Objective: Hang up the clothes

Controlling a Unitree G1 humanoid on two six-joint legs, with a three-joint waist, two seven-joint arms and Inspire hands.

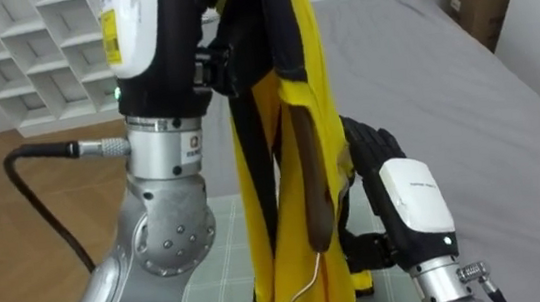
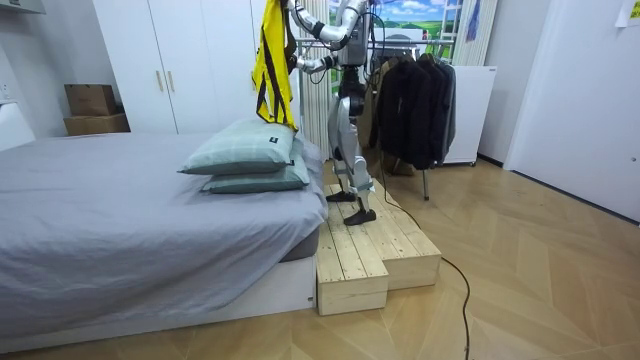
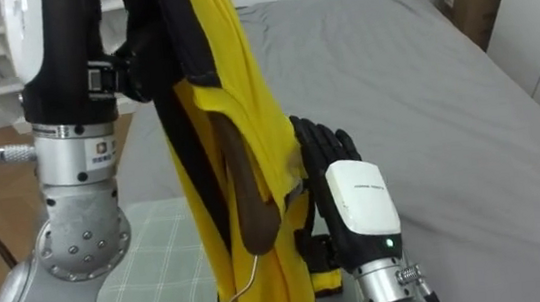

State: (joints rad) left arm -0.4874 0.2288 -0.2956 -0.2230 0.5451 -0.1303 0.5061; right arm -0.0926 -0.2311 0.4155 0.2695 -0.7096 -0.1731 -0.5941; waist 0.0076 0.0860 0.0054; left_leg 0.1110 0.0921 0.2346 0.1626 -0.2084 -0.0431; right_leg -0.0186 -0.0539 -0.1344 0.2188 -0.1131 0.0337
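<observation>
left hand, raised high, seems to clamp the top of the yellow-and-black garment, fingertips cut off above. right hand lays straight fingers flat against the cloth's side, just beside a wooden hanger dangling in the folds, its wire trailing below. all hangs over the checked pillow at the bed's near end. the 1 free hand should seat the hanger in the neck before turning to the clothes rack.
</observation>
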